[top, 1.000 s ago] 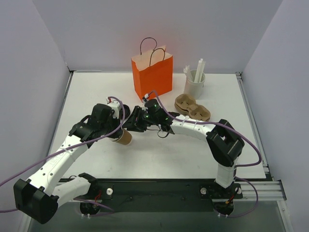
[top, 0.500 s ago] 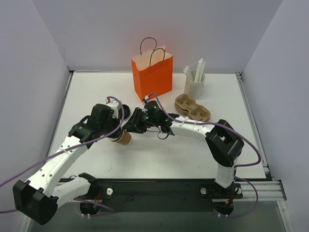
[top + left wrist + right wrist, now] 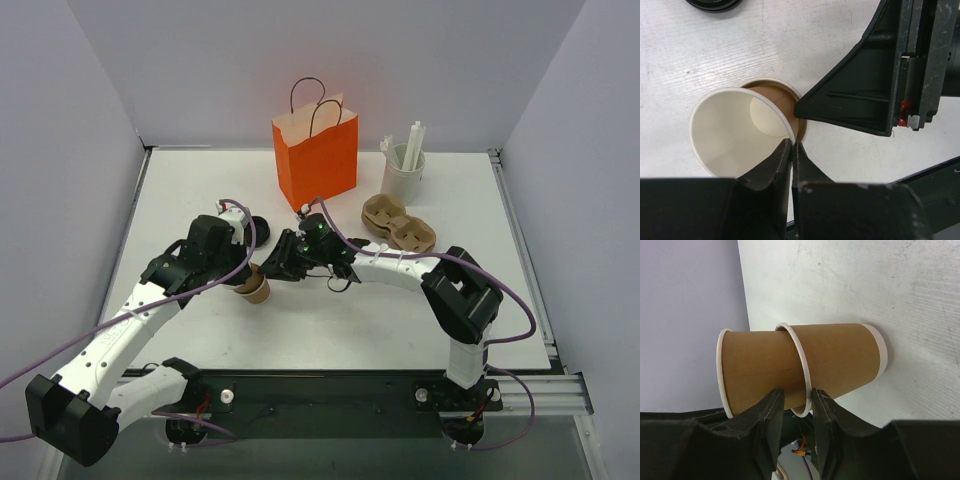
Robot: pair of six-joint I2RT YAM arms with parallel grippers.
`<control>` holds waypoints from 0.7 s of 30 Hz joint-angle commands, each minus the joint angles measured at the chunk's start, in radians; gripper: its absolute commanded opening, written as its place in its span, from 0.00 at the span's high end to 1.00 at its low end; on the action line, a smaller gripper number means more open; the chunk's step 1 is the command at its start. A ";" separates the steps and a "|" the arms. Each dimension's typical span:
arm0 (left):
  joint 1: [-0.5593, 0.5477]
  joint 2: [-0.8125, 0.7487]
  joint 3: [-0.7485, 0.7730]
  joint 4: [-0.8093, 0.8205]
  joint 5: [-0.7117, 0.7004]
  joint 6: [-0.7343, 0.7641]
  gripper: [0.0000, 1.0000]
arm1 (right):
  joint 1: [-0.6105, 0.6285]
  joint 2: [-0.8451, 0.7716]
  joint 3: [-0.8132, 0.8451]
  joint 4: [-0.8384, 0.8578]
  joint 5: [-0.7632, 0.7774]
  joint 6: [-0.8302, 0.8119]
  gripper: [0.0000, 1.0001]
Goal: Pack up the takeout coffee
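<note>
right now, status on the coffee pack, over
Left claw shut on inner cup rim. Right claw open astride outer cup rim. Cups nested, no lid on.

White arm links [image 3: 130, 320], blk joints [image 3: 465, 300], purple cables [image 3: 50, 354].

Lidless tan paper cup [image 3: 755, 367], nested inside second cup [image 3: 845, 357], both tilted
</note>
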 commanded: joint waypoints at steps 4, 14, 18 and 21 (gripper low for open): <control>-0.006 -0.004 0.115 -0.065 -0.062 0.023 1.00 | -0.037 -0.060 0.019 -0.040 -0.023 -0.055 0.69; -0.034 0.018 0.258 -0.174 -0.088 0.027 1.00 | -0.068 -0.247 -0.040 -0.225 0.063 -0.201 0.66; -0.054 0.045 0.397 -0.203 -0.117 0.044 1.00 | -0.073 -0.346 -0.027 -0.374 0.135 -0.293 0.65; -0.110 0.094 0.465 -0.232 -0.159 0.040 1.00 | -0.061 -0.476 -0.043 -0.518 0.305 -0.388 0.65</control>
